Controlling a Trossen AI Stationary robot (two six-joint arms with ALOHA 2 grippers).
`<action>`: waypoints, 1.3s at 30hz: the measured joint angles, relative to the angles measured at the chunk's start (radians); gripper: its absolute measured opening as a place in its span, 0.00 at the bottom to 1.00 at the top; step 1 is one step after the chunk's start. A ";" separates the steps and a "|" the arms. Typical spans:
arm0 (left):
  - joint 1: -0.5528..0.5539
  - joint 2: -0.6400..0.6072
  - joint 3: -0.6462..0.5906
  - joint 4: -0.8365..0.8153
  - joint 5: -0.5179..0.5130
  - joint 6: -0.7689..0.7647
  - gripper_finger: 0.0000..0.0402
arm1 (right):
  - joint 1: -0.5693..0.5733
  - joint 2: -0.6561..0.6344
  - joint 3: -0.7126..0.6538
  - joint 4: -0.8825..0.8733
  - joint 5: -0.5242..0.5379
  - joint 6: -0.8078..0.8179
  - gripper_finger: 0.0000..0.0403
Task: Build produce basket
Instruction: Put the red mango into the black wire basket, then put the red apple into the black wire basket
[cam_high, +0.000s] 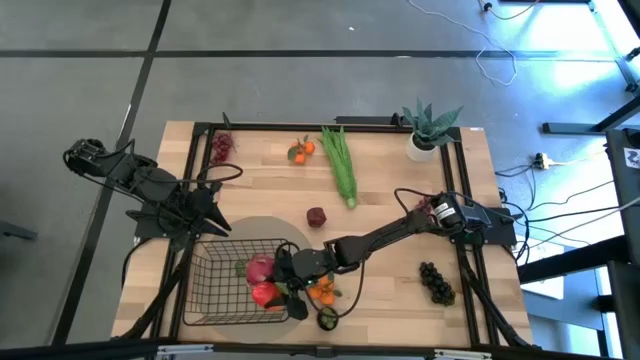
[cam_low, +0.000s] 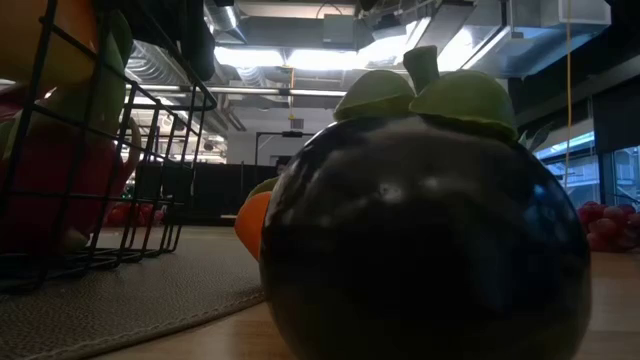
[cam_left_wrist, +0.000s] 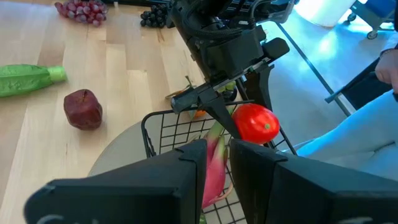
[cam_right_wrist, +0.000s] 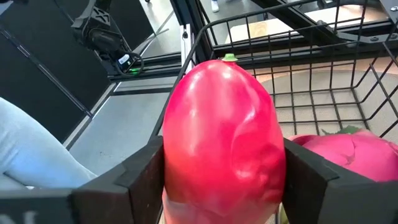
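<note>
The black wire basket (cam_high: 215, 290) stands on a round grey mat at the near left. A pink dragon fruit (cam_high: 258, 268) lies inside it and also shows in the right wrist view (cam_right_wrist: 351, 155). My right gripper (cam_high: 272, 290) reaches in from the table's right and is shut on a red mango (cam_right_wrist: 221, 137) over the basket's near right part, beside the dragon fruit. My left gripper (cam_left_wrist: 217, 163) hovers over the basket's far left corner. It is empty, with its fingers nearly together. Tangerines (cam_high: 322, 292) and a dark round fruit (cam_low: 430, 220) lie just right of the basket. My right gripper pinches the mango's two broad sides (cam_right_wrist: 174, 155) between its two fingers (cam_right_wrist: 134, 177). The fingers come from the table's right, slanting down. The mango's green stem tip (cam_right_wrist: 230, 58) points away from the wrist. In the left wrist view the mango (cam_left_wrist: 256, 123) sits above the basket's rim, lifted clear.
On the far half lie red grapes (cam_high: 220, 148), more tangerines (cam_high: 301, 151), a long green bunch (cam_high: 340, 165) and a dark red fruit (cam_high: 316, 216). Dark grapes (cam_high: 436, 282) lie near right. A spiky plant in a white pot (cam_high: 428, 135) stands far right. A person's leg (cam_left_wrist: 354, 143) shows beyond the table.
</note>
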 joint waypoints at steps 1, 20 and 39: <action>0.000 0.000 0.000 0.000 0.000 0.000 0.15 | 0.000 0.000 0.000 0.000 0.000 0.001 0.61; 0.000 0.000 0.000 -0.024 0.192 0.053 0.15 | 0.000 0.000 0.000 -0.001 0.079 0.023 0.71; 0.000 0.000 0.000 -0.053 0.182 0.020 0.15 | 0.000 -0.194 0.082 -0.447 0.261 -0.027 0.72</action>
